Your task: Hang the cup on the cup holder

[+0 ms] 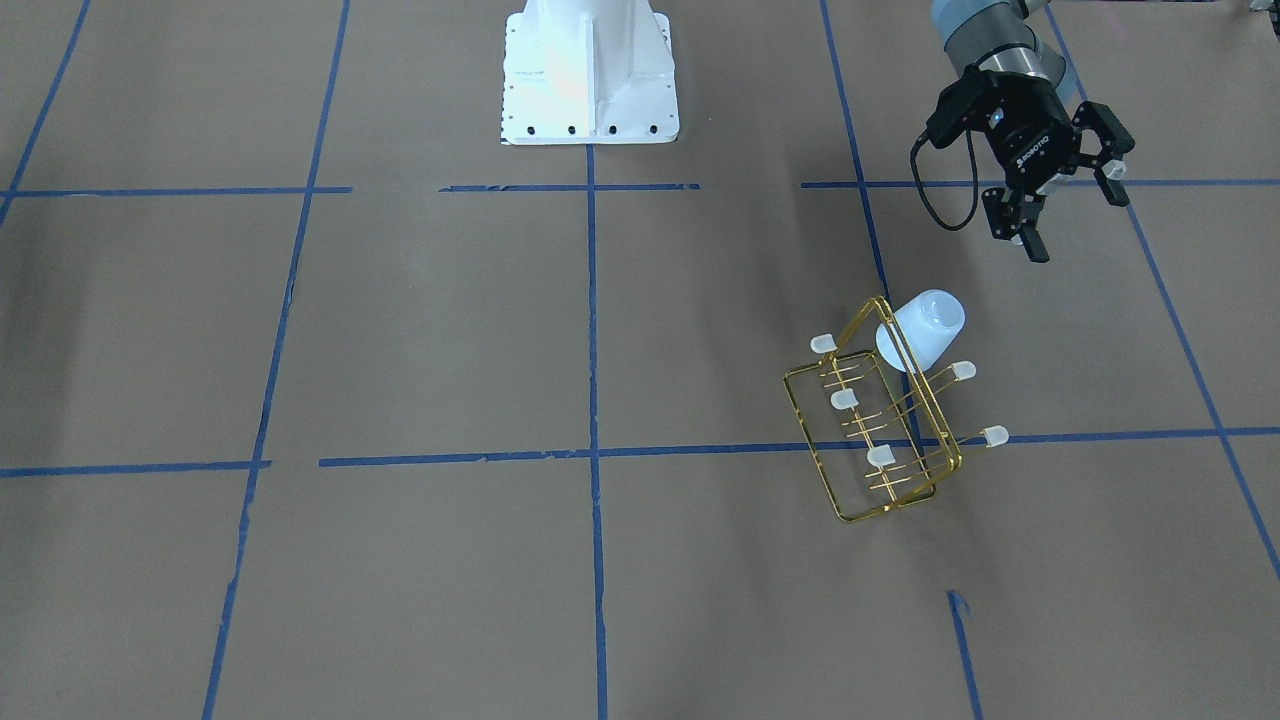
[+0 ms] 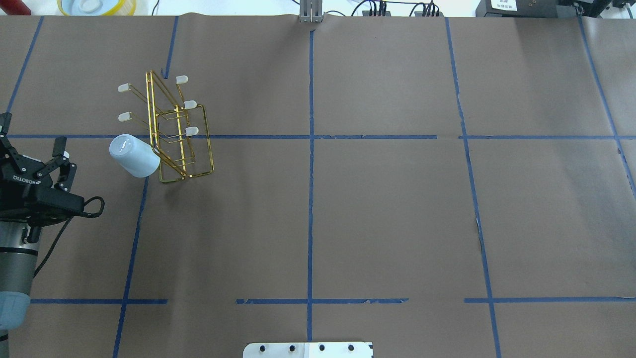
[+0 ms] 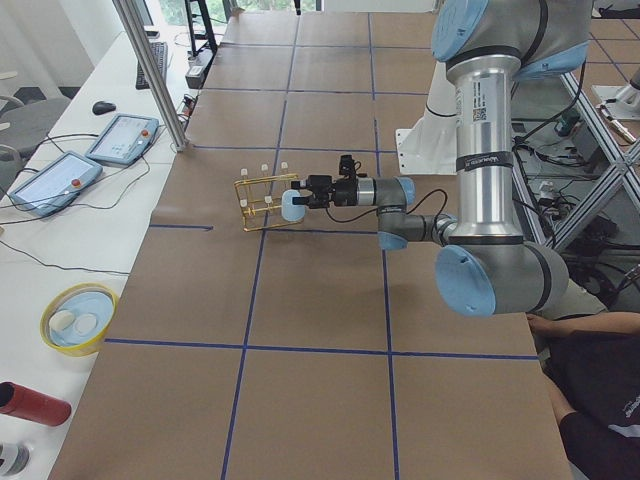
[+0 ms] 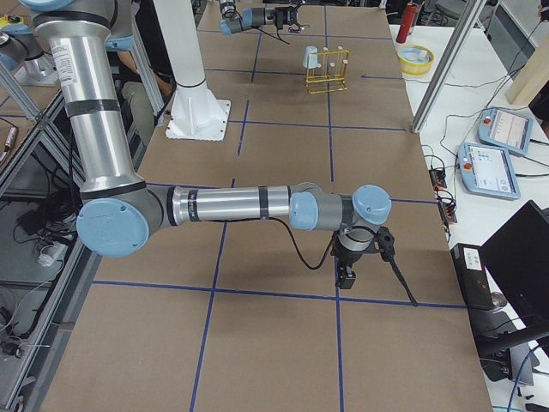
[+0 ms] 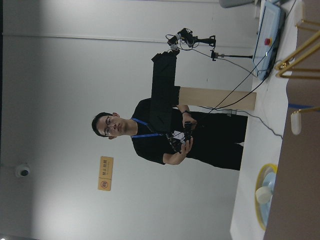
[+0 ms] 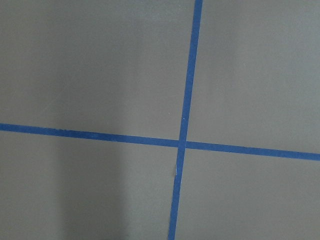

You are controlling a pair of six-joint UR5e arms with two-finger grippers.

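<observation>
**Overhead view, left to right.** The left gripper (image 2: 32, 133) is held above the surface (image 2: 397, 199) at the far left, its fingers spread apart and empty. Beyond the surface's far edge, a yellow-rimmed dish (image 2: 97, 6) holds pale contents too small to identify. The cup (image 2: 133, 155) lies just beside the gripper but apart from it. It is upturned over the nearest left-hand prong of the cup holder (image 2: 179, 134). Its long axis is slanted, with the closed base toward the gripper and the mouth toward the upright frame. The other five capped prongs are bare. The hanging appears complete, so a clear retreat is probably what remains. The right gripper (image 4: 346, 276) points down, well apart from the holder; whether its fingers are apart or together cannot be told.
</observation>
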